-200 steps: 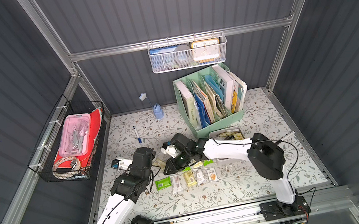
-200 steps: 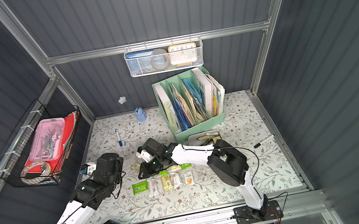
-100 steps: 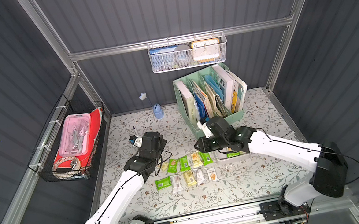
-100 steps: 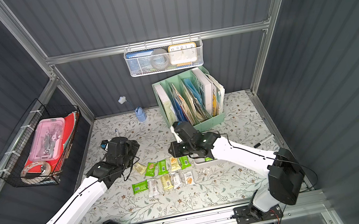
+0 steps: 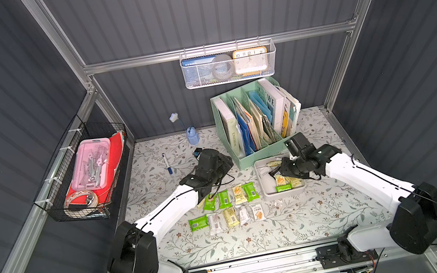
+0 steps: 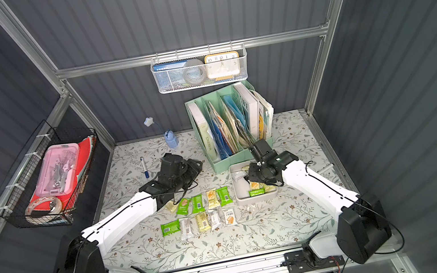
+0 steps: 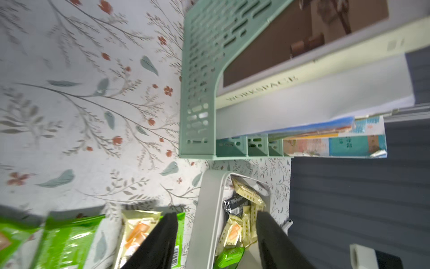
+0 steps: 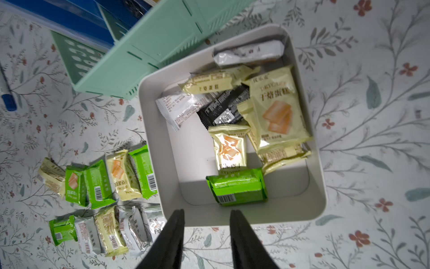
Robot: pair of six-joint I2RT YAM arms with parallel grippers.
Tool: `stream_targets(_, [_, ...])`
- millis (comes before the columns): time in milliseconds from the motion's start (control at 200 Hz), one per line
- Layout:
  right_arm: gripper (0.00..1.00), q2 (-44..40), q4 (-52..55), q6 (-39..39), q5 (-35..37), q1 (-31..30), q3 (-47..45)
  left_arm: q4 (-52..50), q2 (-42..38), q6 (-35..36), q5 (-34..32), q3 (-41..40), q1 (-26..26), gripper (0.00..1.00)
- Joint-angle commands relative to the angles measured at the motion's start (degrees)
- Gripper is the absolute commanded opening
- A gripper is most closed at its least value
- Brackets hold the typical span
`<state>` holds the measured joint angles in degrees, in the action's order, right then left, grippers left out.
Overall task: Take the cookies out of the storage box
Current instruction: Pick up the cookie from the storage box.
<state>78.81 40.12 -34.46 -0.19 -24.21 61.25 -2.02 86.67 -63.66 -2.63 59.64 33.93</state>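
Wire basket [image 5: 80, 178]: hangs on the left wall and holds a pink case [image 5: 92, 164].
Pen [image 5: 167, 164]: lies on the flowered table [image 5: 300, 219], far left, well apart from the packets.
Left gripper [image 7: 216, 214]: over the table just behind the laid-out packets, left of the file rack. The fingers are partly open with nothing between them.
Cookies [image 5: 224, 198]: ten lie on the table in two rows of five, just left of the box. They are green, pale yellow and silver, and all lie flat.
Storage box [image 5: 284, 194]: shallow and pale grey, on the table just in front of the file rack, with the packet rows beside its left wall. More packets lie jumbled inside: several pale yellow, two silver, a black packet [image 8: 223, 107] in the middle and a green packet [image 8: 237, 186] at the near edge.
Right gripper [image 8: 207, 210]: above the box, tips over the rim close to the green packet. The fingers are parted and empty.
File rack [image 5: 259, 156]: mint green, upright and full of books and folders.
Mesh basket [image 5: 229, 66]: white, on the back wall rail, with a clock [image 5: 250, 58] inside.
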Motion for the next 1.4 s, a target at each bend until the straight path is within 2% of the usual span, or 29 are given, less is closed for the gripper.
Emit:
stream_targets(0, [0.4,4.02,4.29,1.75,-2.29,0.28,1.53,5.32,4.2,-2.64,1.96,0.7,2.03,0.6])
stream_targets(100, [0.41,8.66,4.21,2.62,-3.28,0.3,2.82,8.84,8.48,-5.83,3.91,1.33,3.19,0.6])
stream_targets(300, [0.49,15.83,6.21,4.59,0.25,0.31,5.78,8.32,14.34,-6.62,5.9,5.52,4.1,0.6])
stream_targets(535, [0.59,20.99,5.52,6.68,0.44,0.35,7.54,8.7,16.5,-7.36,6.55,6.77,4.23,0.6])
stream_targets(1051, [0.6,29.79,2.94,8.65,2.69,1.08,10.28,7.21,15.61,-8.14,7.2,5.93,4.29,0.61])
stream_targets(1396, [0.52,30.9,1.51,9.56,3.48,1.09,10.43,6.07,15.71,-8.11,6.85,6.54,4.18,0.6])
